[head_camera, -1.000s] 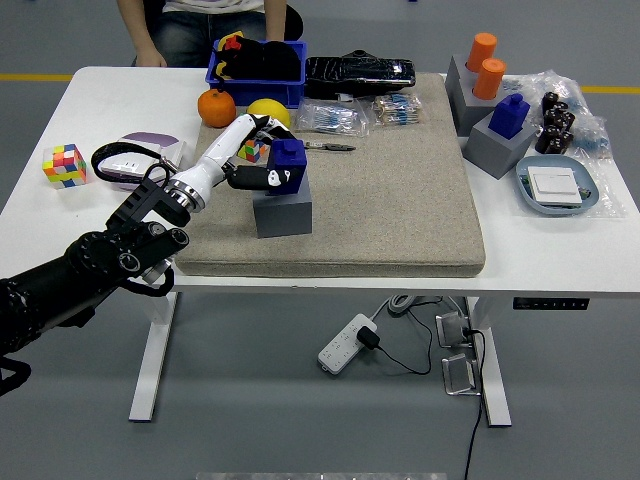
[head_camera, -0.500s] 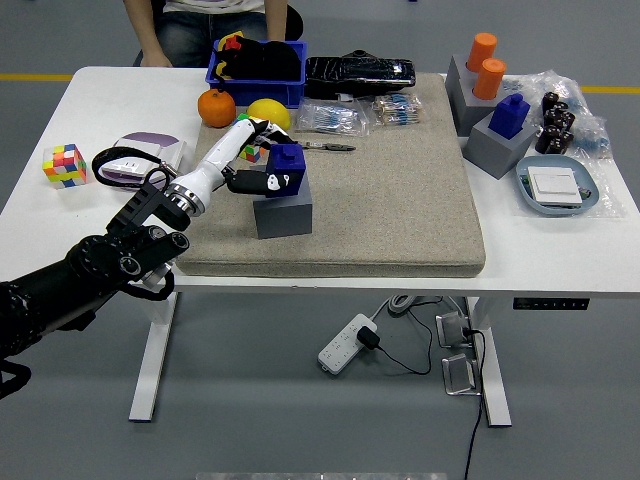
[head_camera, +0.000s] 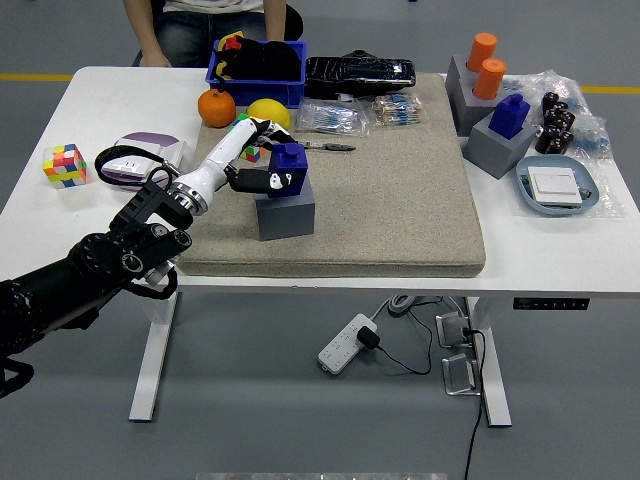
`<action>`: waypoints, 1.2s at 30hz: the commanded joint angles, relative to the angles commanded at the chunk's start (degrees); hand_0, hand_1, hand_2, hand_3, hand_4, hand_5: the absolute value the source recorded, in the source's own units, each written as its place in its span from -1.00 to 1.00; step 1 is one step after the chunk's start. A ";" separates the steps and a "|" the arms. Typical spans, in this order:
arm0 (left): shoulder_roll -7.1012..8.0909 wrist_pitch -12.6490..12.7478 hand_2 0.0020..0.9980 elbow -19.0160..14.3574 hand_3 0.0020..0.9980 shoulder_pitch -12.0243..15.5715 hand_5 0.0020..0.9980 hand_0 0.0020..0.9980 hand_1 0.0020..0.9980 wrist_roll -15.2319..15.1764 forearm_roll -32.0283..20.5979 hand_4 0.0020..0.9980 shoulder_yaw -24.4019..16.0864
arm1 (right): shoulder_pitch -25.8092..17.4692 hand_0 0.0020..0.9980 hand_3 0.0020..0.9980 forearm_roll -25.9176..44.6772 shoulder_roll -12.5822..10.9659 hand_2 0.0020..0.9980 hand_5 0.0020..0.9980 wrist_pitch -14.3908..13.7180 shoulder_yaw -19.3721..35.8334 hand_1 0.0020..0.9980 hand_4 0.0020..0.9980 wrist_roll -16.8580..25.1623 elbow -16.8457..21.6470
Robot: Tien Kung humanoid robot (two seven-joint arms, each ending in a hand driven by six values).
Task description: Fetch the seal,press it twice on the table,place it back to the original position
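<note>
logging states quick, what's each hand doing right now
Left hand: closed on the blue seal, which sits on its grey block.
Right hand: not in view.

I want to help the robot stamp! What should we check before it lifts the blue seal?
1. Left hand is at the blue seal: ok, its fingers curl around the seal's left side.
2. Grip is firm enough to lift: cannot tell.
3. Seal sits upright on its grey block: ok.
4. Bare space on the beige mat for stamping: ok, open to the right of the block.
5. Person's hand is away from the seal: ok, it rests at the table's far edge.
</note>
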 joint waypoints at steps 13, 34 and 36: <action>0.40 -1.71 0.49 0.24 0.57 0.01 -1.00 0.55 0.55 3.58 1.36 0.69 -0.23 | -0.09 0.73 0.53 -0.03 0.08 0.53 0.06 0.03 -0.02 0.59 0.68 0.02 0.03; 1.00 -5.56 1.00 0.34 1.00 0.13 -0.51 0.92 1.00 5.22 1.38 1.00 -1.69 | -0.26 0.73 0.53 -0.07 0.31 0.52 0.06 0.11 0.27 0.59 0.68 0.06 0.01; 1.18 -6.10 1.00 0.48 1.00 0.14 -0.51 0.92 1.00 5.13 1.05 1.00 -2.11 | -0.29 0.73 0.53 -0.09 0.30 0.52 0.06 0.11 0.34 0.59 0.68 0.06 -0.01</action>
